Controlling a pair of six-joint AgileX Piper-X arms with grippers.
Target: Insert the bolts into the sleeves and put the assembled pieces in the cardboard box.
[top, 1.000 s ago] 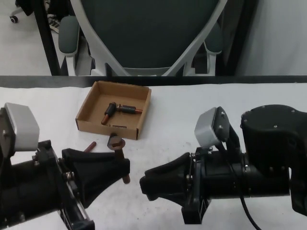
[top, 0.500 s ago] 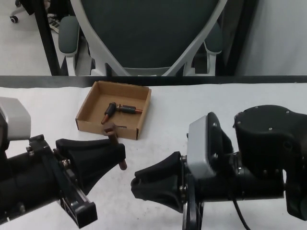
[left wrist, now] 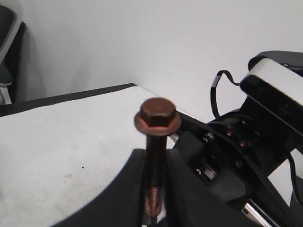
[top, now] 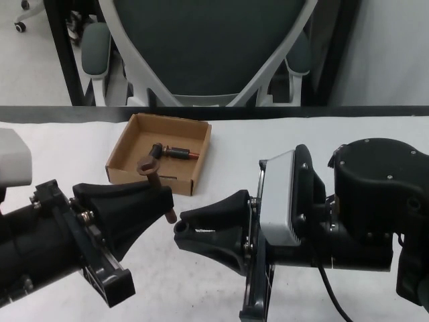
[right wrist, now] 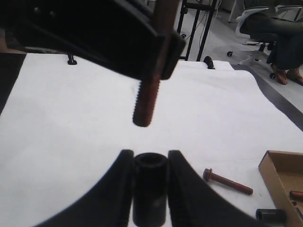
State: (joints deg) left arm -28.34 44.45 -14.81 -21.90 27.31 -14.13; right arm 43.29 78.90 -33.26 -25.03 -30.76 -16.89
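The left gripper (left wrist: pixel 154 165) is clamping a copper-coloured bolt (left wrist: pixel 156 124) by its shank, hex head up and threaded end pointing down. The right gripper (right wrist: pixel 150 158) is gripping a black sleeve (right wrist: pixel 150 194) upright between its fingers, bore facing up. In the right wrist view the bolt's tip is hanging just off the sleeve's mouth, not yet entering it. In the high view the sleeve is sitting near five o'clock of the bolt's lower end.

This looks like the insertion step. The next move is probably calling for lining the tip up over the bore, then bringing the two together along the bolt's axis.

The box (top: pixel 119 151) is standing at twelve o'clock of the held bolt, farther across the white surface (top: pixel 268 147), with two assembled pieces (top: pixel 171 153) lying inside. A spare bolt (right wrist: pixel 227 182) and a spare sleeve (right wrist: pixel 271 215) are lying on the surface near the box.

The arms are covering much of the near surface in the high view. How well tip and bore are lining up in depth is hard to judge.
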